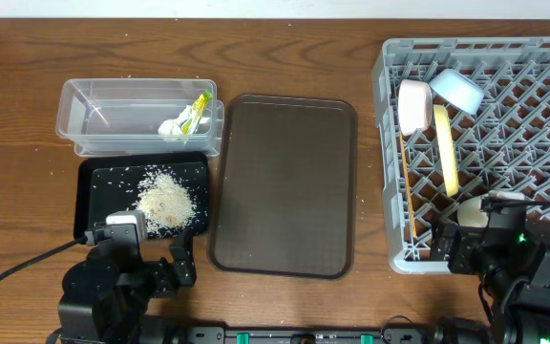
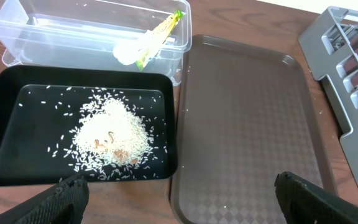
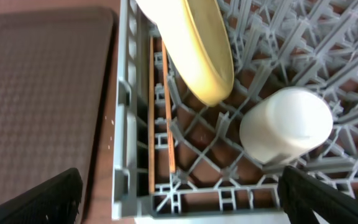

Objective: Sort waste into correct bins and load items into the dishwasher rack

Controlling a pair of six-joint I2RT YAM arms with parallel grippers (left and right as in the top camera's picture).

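- Starting on the left, the left hand is being held spread wide above the near edge of the black tray, with nothing being pinched between its fingers.
- The rice scraps are being carried in a heap in the middle of that black tray, with loose grains being shown scattered around the heap.
- The clear tub is being shown just behind the black tray on the tabletop. The snack wrapper and the crumpled tissue are being kept inside it at its right end, touching each other.
- The brown serving tray is being shown lying between the two bins and the dishwasher rack.
- The white bowl and the yellow plate are being propped on edge among the pegs near the rack's left wall. The light blue bowl is being held tilted just beside the white bowl.
- The chopsticks are being shown lying side by side along the rack's left wall, low among the lattice.
- The white cup is being held among the pegs in the near left corner, just beside the plate's lower edge.
- The right hand is being held spread wide above that same corner, with nothing being pinched between its fingers.
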